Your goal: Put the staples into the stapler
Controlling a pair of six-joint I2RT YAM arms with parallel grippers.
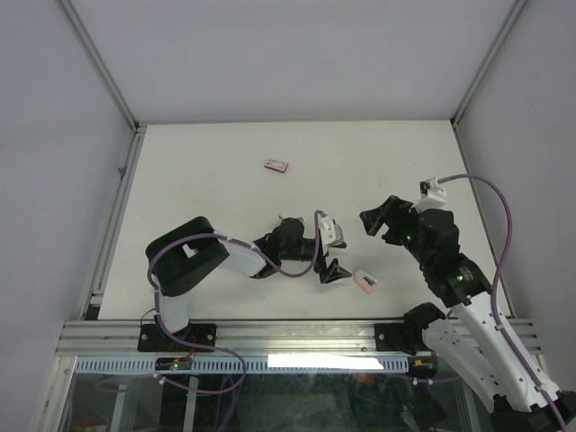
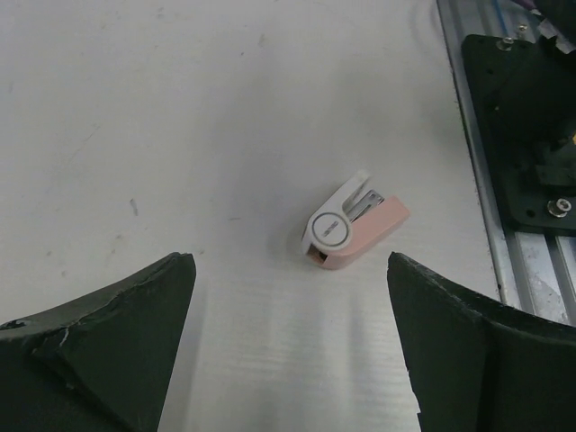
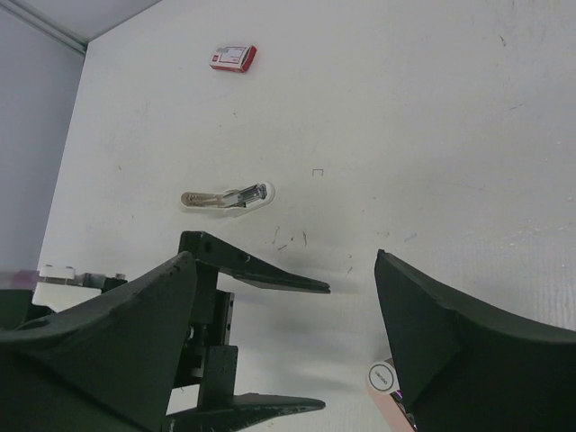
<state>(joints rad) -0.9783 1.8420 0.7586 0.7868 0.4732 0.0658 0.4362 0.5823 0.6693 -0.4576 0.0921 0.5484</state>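
Observation:
The small pink and white stapler (image 2: 353, 229) lies on the table just ahead of my open, empty left gripper (image 2: 288, 360). In the top view the stapler (image 1: 364, 282) sits right of the left gripper (image 1: 337, 256). A long white stapler part with silvery metal in it (image 3: 225, 196) lies beyond the left gripper's fingers (image 3: 261, 270). The red staple box with a white label (image 1: 276, 165) lies closed far back, also in the right wrist view (image 3: 233, 57). A few tiny loose staple bits (image 3: 288, 238) lie on the table. My right gripper (image 1: 378, 225) is open and empty above the table.
The metal rail and the arm base (image 2: 526, 135) run along the near edge, right of the stapler in the left wrist view. Aluminium frame posts (image 1: 117, 180) border the white table on the left and right.

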